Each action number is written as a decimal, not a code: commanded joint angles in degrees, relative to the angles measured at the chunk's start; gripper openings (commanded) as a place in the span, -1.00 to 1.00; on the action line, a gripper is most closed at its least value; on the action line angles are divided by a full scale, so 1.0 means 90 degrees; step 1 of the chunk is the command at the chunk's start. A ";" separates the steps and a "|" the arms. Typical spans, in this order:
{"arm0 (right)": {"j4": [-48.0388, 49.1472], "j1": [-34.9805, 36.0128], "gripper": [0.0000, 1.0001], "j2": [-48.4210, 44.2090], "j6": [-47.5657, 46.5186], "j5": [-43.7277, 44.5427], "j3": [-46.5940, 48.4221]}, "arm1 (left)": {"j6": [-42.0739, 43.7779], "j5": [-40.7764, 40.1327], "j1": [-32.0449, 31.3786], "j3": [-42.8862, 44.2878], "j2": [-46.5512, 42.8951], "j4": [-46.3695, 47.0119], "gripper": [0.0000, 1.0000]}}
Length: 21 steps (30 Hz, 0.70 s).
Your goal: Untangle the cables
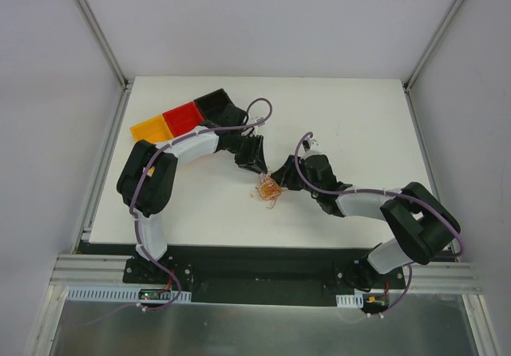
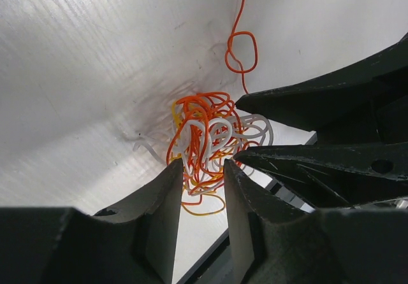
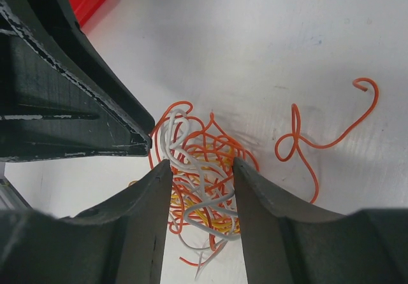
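Found left gripper (image 2: 204,169) narrowly parted and right gripper (image 3: 201,166) wider, both astride cables (image 1: 268,188) at frame centre, strands between the fingers; cannot confirm a firm hold. Noted one orange strand (image 3: 306,137) lying apart, right of the tangle. Observed white table (image 1: 359,116), tray (image 1: 184,116) upper left, pale walls (image 1: 48,92).

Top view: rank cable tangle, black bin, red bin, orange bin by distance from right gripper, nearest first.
1. cable tangle, table centre, at the right gripper
2. black bin, far left
3. red bin, next leftward
4. orange bin, leftmost
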 commanded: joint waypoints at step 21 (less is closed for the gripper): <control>0.0332 0.0231 -0.09 0.0149 -0.0054 0.0110 0.0344 | 0.0015 0.0372 -0.0060 0.0077 0.0126 0.0271 -0.68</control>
